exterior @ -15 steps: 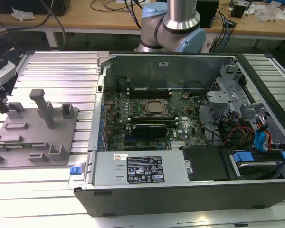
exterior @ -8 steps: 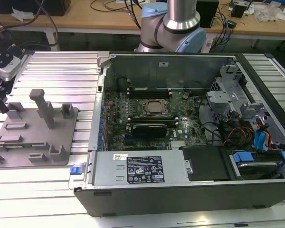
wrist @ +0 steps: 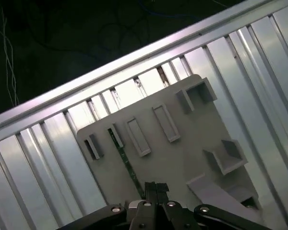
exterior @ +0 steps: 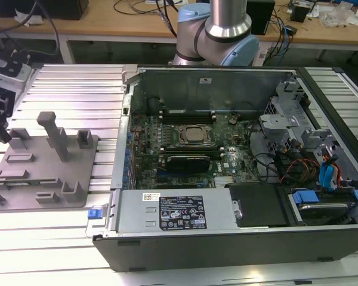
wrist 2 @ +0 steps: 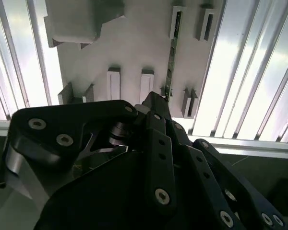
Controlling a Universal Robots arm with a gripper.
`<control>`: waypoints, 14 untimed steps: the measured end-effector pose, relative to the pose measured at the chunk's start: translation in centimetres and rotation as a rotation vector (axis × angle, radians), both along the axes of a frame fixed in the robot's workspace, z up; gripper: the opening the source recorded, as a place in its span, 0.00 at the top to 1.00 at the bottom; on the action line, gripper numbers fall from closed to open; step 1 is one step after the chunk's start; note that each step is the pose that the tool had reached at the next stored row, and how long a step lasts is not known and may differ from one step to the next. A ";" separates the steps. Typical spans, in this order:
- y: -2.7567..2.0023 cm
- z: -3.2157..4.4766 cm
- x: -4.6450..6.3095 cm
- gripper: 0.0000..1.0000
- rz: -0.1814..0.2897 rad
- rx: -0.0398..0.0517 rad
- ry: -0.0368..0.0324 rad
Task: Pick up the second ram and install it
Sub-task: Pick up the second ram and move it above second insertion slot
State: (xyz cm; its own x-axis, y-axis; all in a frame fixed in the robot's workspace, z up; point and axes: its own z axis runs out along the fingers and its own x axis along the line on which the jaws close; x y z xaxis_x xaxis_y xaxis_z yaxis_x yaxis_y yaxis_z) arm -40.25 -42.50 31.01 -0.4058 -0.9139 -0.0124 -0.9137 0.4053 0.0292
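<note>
The second ram (wrist 2: 172,52) is a thin green stick standing on edge between small holders on the grey fixture plate (wrist 2: 129,43). It also shows in the first wrist view as a narrow green strip (wrist: 122,155) across the plate (wrist: 182,158). My black gripper (wrist 2: 156,97) hovers above one end of the stick, slightly to its side. Its fingertips (wrist: 151,186) are pressed together with nothing between them. In the exterior view the gripper (exterior: 3,136) hangs over the far-left part of the fixture plate (exterior: 48,173).
An open computer case (exterior: 125,113) lies at the exterior view's right of the fixture, with the motherboard, silver CPU (exterior: 194,136) and long black memory slots (exterior: 188,114) exposed. Grey posts (exterior: 55,136) rise from the fixture. Ribbed aluminium table (exterior: 77,83) surrounds both.
</note>
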 end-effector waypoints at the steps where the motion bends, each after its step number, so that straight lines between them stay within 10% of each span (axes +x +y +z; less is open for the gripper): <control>1: 0.00 -0.15 0.0 0.92 0.046 -0.0001 0.0015; 14: -0.06 -1.85 0.0 0.92 0.392 -0.0004 0.0025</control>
